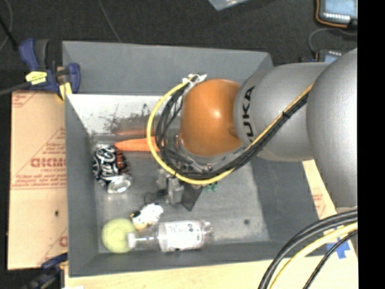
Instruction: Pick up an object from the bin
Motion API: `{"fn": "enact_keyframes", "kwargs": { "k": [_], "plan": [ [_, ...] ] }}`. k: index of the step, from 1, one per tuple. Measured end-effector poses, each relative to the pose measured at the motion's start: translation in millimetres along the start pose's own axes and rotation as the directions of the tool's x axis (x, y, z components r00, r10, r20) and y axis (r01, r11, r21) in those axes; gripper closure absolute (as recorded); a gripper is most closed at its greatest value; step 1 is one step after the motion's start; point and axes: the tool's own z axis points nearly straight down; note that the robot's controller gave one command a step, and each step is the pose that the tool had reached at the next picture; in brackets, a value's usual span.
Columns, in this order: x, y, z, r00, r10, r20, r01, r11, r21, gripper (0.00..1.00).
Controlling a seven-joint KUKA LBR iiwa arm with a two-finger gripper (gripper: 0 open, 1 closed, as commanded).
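Note:
My gripper (175,190) hangs low over the middle of the bin floor, under the orange wrist cover. Just below and left of it lies a small white, yellow and black toy (148,215). A clear plastic bottle (175,235) with a white label lies on its side along the near wall, below the gripper. A small green thing (210,186) peeks out to the gripper's right, mostly hidden by the arm. Nothing shows in the gripper's grasp.
A crushed black-and-white drink can (110,167) lies at the left. An orange carrot-shaped thing (133,144) rests by the far wall, partly behind the arm's cables. A yellow-green ball (117,235) sits in the near left corner, touching the bottle's neck.

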Motion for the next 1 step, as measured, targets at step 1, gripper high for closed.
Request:
{"fn": "enact_keyframes", "kwargs": {
  "k": [1],
  "plan": [
    [-0.2, 0.1, -9.3, 1.0, 0.002, 0.003, -0.002, 1.0, 0.0, 1.0]
  ]
}}
